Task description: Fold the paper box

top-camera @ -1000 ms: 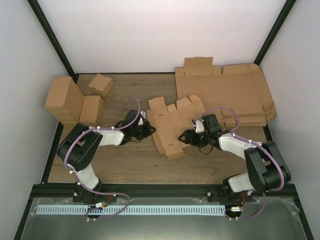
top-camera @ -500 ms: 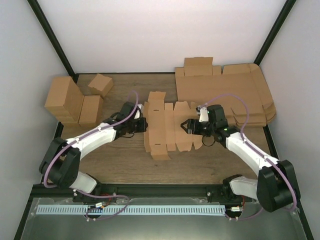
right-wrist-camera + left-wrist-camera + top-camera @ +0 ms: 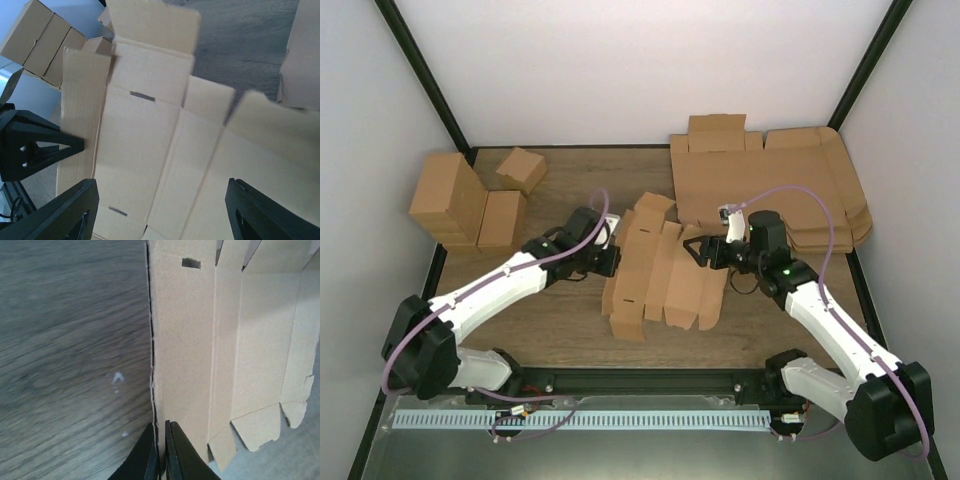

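Shifted nearer & skewed vs 0.5 s ago, the paper box (image 3: 660, 270) is seen mid-worktop (image 3: 550, 325), L panel apparently lifted. L tool (image 3: 160, 426) is clenched on its L edge; R tool (image 3: 161, 184) is held released, spread over the R panels. Creasing is judged barely begun. Sheet pile (image 3: 770, 190) is seen beyond.

No writing, label, brand or number can be read anywhere. The paper box (image 3: 185, 340) shows plain brown faces in both wrist views, marked only by cut slots. The pile of flat sheets (image 3: 770, 185) and the folded boxes (image 3: 455, 200) look unprinted too, though they are small in the top view.
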Controlling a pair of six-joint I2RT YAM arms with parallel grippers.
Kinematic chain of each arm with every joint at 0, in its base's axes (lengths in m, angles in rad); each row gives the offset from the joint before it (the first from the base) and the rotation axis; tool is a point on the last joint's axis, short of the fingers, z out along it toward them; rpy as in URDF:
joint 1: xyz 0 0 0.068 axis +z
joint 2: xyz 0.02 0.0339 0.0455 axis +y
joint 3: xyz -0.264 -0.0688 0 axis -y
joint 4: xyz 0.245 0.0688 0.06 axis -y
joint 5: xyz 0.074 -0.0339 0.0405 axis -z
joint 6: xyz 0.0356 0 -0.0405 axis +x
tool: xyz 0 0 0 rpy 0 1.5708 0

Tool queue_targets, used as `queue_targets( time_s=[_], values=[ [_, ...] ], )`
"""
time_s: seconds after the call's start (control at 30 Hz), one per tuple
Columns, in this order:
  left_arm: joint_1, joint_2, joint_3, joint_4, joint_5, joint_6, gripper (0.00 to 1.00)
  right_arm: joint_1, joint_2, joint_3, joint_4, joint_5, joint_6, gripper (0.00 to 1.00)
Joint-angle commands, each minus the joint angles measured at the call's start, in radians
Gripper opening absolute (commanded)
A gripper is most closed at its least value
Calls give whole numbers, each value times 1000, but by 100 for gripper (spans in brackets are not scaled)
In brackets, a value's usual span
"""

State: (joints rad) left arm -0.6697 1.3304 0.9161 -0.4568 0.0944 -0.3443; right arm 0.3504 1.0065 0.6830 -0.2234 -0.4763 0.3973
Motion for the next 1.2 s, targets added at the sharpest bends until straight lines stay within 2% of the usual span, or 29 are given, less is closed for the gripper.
queue_targets(
  time_s=[0.0,0.07,0.2,0.33,0.5,0.7,0.83,1.07,1.17],
  values=[
    [-51,75,149,-138,57,98,4,5,-27,29,-16,-6,-46,73],
    [-82,127,247,-236,5,125,4,5,-39,34,-18,19,-55,73],
    [-148,217,353,-394,-199,160,4,4,-24,57,-34,46,-65,74],
    [-218,283,396,-466,-359,197,4,4,8,70,-54,36,-73,74],
    [-324,367,431,-527,-551,256,4,5,-84,-23,61,-13,-81,75],
    [-377,401,478,-518,-638,289,4,4,-87,-53,88,-48,-59,75],
    [-441,403,484,-485,-724,375,4,5,-97,-88,115,-92,-48,75],
    [-461,411,513,-463,-757,473,4,4,-264,-239,266,-87,52,75],
    [-462,415,534,-471,-789,489,4,4,-284,-258,256,-44,92,75]
  ],
)
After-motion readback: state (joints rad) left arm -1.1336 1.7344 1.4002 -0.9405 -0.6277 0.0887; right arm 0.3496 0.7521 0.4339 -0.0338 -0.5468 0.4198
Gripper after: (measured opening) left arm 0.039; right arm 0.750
